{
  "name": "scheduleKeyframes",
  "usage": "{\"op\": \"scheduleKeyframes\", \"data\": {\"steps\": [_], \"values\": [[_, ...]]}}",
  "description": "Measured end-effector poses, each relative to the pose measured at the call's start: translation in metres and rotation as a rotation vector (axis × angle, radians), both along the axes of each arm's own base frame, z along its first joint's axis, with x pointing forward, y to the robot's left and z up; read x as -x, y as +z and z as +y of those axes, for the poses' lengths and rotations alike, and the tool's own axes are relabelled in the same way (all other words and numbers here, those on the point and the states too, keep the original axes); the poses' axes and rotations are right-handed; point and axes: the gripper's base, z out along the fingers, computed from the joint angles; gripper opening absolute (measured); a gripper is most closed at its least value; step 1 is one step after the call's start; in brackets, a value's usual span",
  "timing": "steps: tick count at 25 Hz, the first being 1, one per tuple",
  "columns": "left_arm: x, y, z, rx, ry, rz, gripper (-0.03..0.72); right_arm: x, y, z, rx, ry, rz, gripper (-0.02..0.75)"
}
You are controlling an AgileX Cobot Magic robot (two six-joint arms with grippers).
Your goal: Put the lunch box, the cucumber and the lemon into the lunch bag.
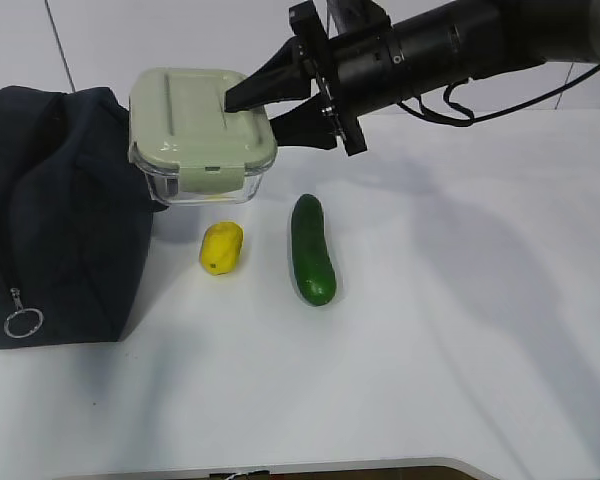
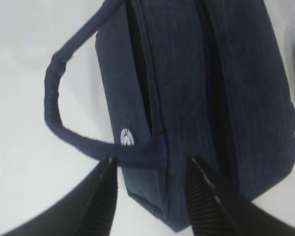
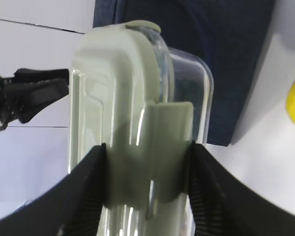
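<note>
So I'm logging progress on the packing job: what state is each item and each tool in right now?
lunch box: lid clipped on, held off the table beside the bag.
right tool: shut on the lunch box's edge.
left tool: open, over the bag's end by a handle.
lunch bag: on the table; whether it is unzipped cannot be told.
lemon: lying on the table, outside the bag.
cucumber: lying on the table, untouched.

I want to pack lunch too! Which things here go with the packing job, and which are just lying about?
Job things:
sage-green-lidded clear lunch box, held by the right pincer
dark green cucumber
small yellow lemon
navy fabric lunch bag

Lying about:
nothing else on the white table
</note>
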Motion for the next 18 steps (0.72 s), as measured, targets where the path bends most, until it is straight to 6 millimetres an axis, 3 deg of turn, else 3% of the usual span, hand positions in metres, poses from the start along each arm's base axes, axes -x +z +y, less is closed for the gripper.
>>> {"op": "scheduleKeyframes", "data": {"steps": [9, 18], "values": [[-0.036, -0.001, -0.001, 0.076, -0.003, 0.007, 0.328, 0.006, 0.005, 0.017, -0.057, 0.023, 0.000, 0.377], [-0.056, -0.034, -0.001, 0.118, -0.019, 0.113, 0.324, 0.010, 0.013, 0.030, -0.144, 0.023, 0.007, 0.377]]}}
